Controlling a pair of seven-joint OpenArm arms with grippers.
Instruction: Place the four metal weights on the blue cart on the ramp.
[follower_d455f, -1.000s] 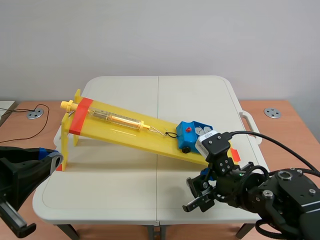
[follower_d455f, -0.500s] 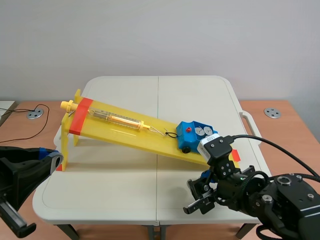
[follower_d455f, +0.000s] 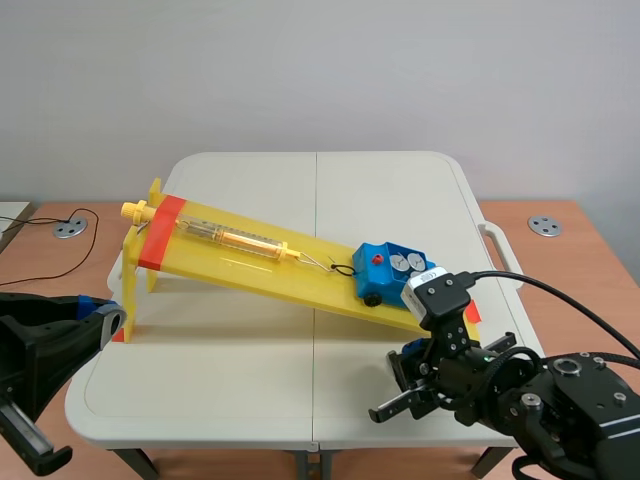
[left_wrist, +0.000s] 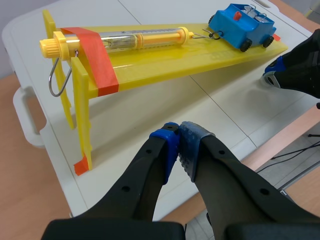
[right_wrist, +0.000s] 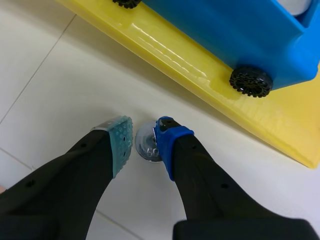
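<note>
A yellow ramp (follower_d455f: 250, 262) slopes down to the right, and the blue cart (follower_d455f: 383, 268) sits near its low end, hooked to a spring scale (follower_d455f: 235, 238). Round metal weights (follower_d455f: 405, 262) show in the cart's top. In the right wrist view a metal weight (right_wrist: 145, 146) lies on the white table just below the ramp edge (right_wrist: 190, 67) and the cart (right_wrist: 240, 35). My right gripper (right_wrist: 144, 140) is closing on this weight. In the scene view my right gripper (follower_d455f: 400, 385) hides it. My left gripper (left_wrist: 179, 137) is shut on nothing, held off the table's near left edge.
The ramp stands on yellow legs (left_wrist: 80, 110) at its high left end, with red tape (left_wrist: 95, 55) across the top. The white table (follower_d455f: 250, 380) has a handle (follower_d455f: 500, 245) at its right side. A black cable (follower_d455f: 50, 250) lies on the wooden surface at the left.
My right arm has shifted a little to the right and lower beside the ramp's low end. The left arm has not moved.
</note>
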